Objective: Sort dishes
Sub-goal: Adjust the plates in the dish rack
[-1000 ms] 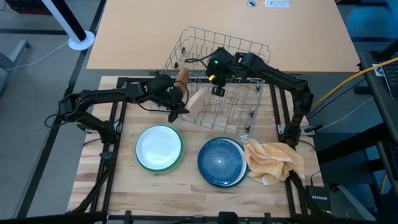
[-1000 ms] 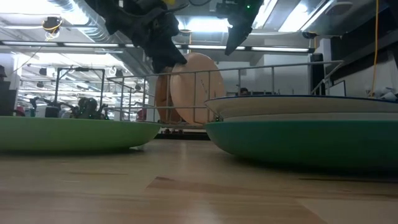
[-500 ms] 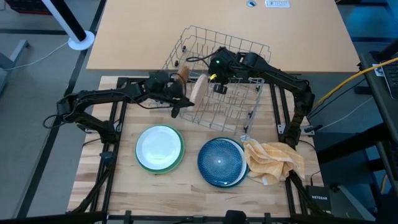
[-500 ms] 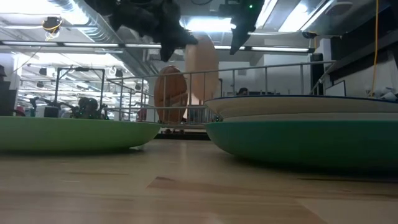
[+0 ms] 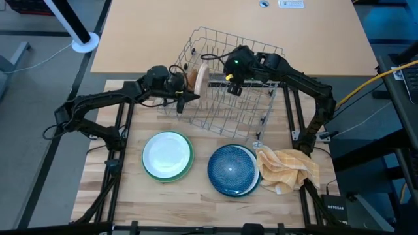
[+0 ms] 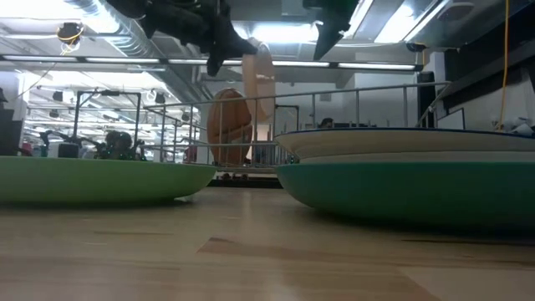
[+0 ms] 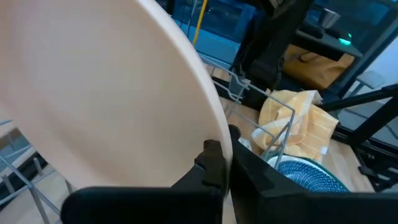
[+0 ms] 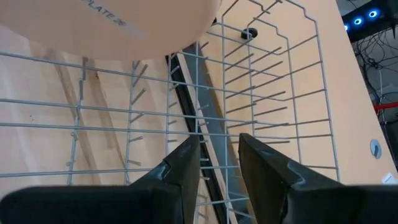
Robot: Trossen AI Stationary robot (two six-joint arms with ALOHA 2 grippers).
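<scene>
The tan plate (image 5: 202, 74) stands on edge over the wire rack (image 5: 228, 88), faces turned sideways, its rim pinched between the left gripper (image 5: 185, 93) fingers; the right gripper (image 5: 234, 88) hovers just beside it, fingers parted, holding nothing

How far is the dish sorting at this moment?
Looks done: a white plate sits in the green plate, and the teal-blue plate rests on the table beside the yellow cloth.

In hand: the left gripper is shut on the tan plate, held on edge over the wire rack.

Left: the brown plate stands in the rack. The right gripper hovers beside the tan plate, fingers open.
</scene>
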